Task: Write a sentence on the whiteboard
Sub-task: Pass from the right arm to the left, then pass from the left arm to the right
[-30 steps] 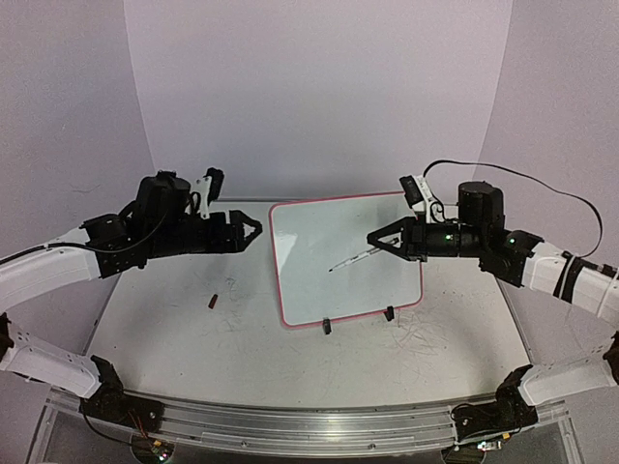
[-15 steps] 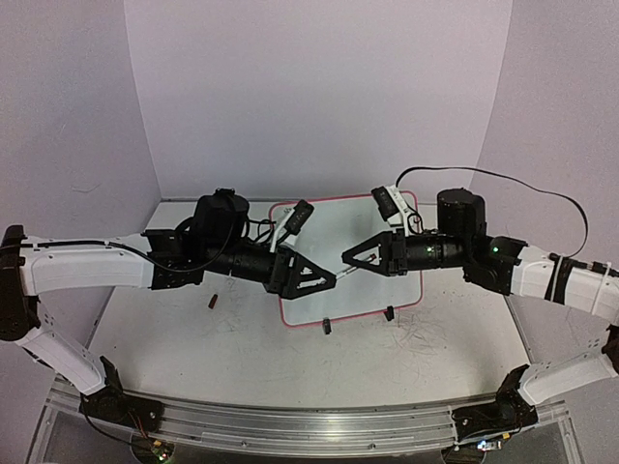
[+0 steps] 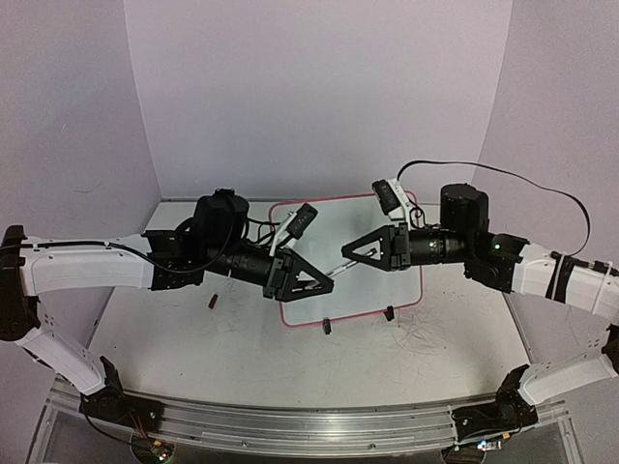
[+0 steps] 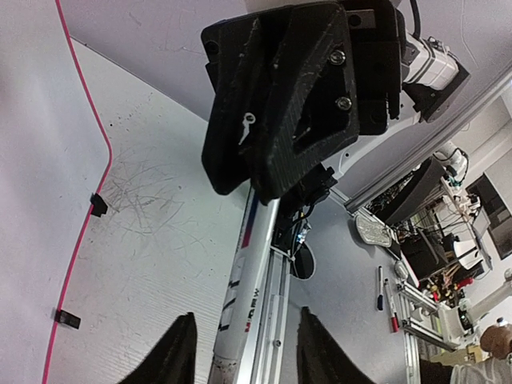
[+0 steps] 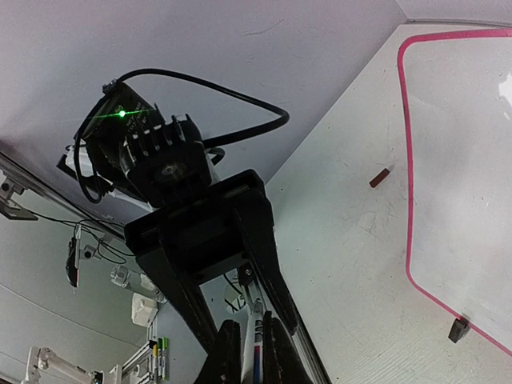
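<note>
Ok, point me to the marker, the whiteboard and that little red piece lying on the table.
marker [image 4: 244, 288]: left wrist view, on the middle of its white barrel.
whiteboard [image 3: 372, 290]: top external view, on bare white surface near its front edge.
little red piece [image 3: 212, 301]: top external view, on its middle, left of the board.

A robotics lab test cell. Two white-and-black robot arms, left arm [image 3: 87, 266] and right arm [image 3: 571, 280], are bolted to an aluminium rail [image 3: 290, 425] along the near edge of a scuffed white desk [image 3: 193, 338], closed in by plain lavender backdrop panels [image 3: 319, 97]. Beyond the enclosure, the left wrist camera catches cluttered workbenches [image 4: 448, 264] with loose marker pens [image 4: 386, 300] and equipment.
</note>
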`<state>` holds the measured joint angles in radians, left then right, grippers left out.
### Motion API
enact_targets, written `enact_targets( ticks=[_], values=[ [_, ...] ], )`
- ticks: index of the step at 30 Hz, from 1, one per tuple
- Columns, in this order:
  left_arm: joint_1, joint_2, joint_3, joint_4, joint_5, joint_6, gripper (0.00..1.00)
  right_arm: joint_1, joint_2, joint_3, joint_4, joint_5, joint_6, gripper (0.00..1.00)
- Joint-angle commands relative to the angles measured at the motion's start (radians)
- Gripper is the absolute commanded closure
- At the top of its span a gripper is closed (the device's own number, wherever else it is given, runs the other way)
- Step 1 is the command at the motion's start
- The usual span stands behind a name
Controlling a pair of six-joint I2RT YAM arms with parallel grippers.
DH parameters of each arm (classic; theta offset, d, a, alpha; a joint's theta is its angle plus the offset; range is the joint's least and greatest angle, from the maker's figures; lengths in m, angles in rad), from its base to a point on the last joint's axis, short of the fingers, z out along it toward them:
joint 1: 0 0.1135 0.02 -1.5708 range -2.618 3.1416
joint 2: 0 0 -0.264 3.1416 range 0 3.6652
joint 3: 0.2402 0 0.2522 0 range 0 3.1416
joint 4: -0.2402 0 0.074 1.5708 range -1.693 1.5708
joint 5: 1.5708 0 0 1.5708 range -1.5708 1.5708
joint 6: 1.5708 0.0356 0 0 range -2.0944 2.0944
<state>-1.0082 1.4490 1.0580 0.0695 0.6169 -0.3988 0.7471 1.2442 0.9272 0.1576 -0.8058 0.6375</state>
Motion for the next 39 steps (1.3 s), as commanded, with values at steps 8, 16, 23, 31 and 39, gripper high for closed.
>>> enact_targets(
  ticks=[8,16,23,31,39],
  values=[
    [0.025,-0.024,0.074,-0.156,-0.013,0.154,0.97,0.005,-0.077,0.005,0.017,-0.038,-0.032,0.95],
    [0.025,-0.015,0.127,-0.282,0.015,0.277,1.00,0.005,-0.054,0.107,-0.283,-0.086,-0.235,0.46],
    [0.025,-0.017,0.145,-0.306,0.083,0.303,1.00,0.005,0.033,0.147,-0.331,-0.188,-0.263,0.50],
    [0.024,-0.017,0.149,-0.307,0.107,0.305,1.00,0.012,0.089,0.187,-0.332,-0.259,-0.277,0.62],
    [0.023,-0.016,0.151,-0.304,0.106,0.302,1.00,0.026,0.155,0.213,-0.330,-0.263,-0.265,0.74]
  ],
)
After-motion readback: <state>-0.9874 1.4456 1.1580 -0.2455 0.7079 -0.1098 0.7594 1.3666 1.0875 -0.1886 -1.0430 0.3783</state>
